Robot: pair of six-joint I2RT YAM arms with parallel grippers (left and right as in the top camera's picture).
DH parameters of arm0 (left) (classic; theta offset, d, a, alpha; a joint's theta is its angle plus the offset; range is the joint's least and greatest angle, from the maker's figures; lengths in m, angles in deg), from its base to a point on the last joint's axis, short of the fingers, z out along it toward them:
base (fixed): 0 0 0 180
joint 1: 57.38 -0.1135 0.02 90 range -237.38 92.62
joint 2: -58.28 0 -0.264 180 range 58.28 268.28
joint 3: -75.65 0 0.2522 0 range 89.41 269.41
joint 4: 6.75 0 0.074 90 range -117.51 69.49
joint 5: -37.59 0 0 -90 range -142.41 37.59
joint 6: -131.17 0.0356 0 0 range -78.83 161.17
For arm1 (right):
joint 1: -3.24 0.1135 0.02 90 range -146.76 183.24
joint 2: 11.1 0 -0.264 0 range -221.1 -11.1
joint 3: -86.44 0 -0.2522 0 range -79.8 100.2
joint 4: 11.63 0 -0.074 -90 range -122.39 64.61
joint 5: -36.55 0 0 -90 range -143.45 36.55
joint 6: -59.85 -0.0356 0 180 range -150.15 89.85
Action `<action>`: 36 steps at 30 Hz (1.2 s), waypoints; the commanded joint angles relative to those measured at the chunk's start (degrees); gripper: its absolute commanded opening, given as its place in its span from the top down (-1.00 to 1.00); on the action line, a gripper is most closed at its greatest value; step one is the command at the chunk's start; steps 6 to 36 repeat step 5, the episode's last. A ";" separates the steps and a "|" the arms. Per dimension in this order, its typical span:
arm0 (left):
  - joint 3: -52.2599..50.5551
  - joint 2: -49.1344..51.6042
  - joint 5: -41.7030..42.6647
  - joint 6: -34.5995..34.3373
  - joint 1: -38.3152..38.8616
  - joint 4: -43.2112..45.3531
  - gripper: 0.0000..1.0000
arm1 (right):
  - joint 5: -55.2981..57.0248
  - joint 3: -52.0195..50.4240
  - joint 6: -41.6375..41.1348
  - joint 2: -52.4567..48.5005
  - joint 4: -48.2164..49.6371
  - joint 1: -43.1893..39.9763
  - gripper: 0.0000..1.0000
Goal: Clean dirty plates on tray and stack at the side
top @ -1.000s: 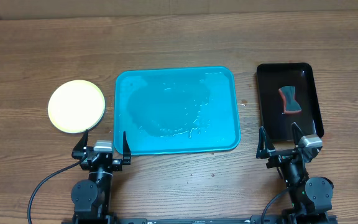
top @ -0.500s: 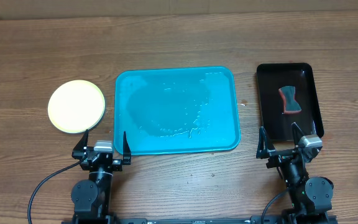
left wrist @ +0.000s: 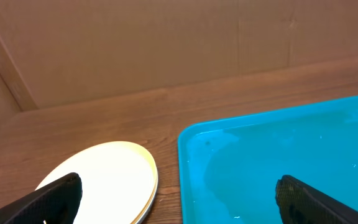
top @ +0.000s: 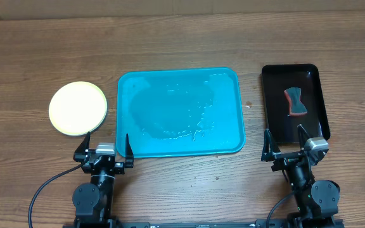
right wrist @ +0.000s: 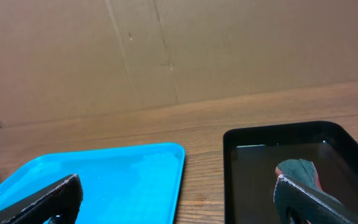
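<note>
The plates [top: 78,108] lie in one stack on the wood left of the tray, with a pale yellow-green plate on top; the stack also shows in the left wrist view [left wrist: 107,180]. The turquoise tray [top: 127,88] sits mid-table, wet and holding no plates, and shows in the left wrist view [left wrist: 194,140] and the right wrist view [right wrist: 166,155]. My left gripper [top: 104,146] is open and empty near the tray's front left corner. My right gripper [top: 286,143] is open and empty at the front edge of the black tray.
A narrow black tray [top: 272,88] stands right of the turquoise tray and holds a red and grey sponge [top: 294,102]. A brown cardboard wall runs along the far side of the table. Both arm bases sit at the near edge.
</note>
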 commanded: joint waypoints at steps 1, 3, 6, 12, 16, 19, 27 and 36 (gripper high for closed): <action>-0.35 -0.70 0.48 -0.59 -0.26 0.22 -0.99 | -0.26 -0.59 -0.42 0.50 0.15 0.28 -1.00; -0.35 -0.70 0.48 -0.59 -0.26 0.22 -1.00 | -0.26 -0.59 -0.42 0.50 0.15 0.28 -1.00; -0.35 -0.70 0.48 -0.59 -0.26 0.22 -0.99 | -0.26 -0.59 -0.42 0.50 0.15 0.28 -1.00; -0.35 -0.70 0.48 -0.59 -0.26 0.22 -0.99 | -0.26 -0.59 -0.42 0.50 0.15 0.28 -1.00; -0.35 -0.70 0.48 -0.59 -0.26 0.22 -0.99 | -0.26 -0.59 -0.42 0.50 0.15 0.28 -1.00; -0.35 -0.70 0.48 -0.59 -0.26 0.22 -0.99 | -0.26 -0.59 -0.42 0.50 0.15 0.28 -1.00; -0.35 -0.70 0.48 -0.59 -0.26 0.22 -0.99 | -0.26 -0.59 -0.42 0.50 0.15 0.28 -1.00; -0.35 -0.70 0.48 -0.59 -0.26 0.22 -0.99 | -0.26 -0.59 -0.42 0.50 0.15 0.28 -1.00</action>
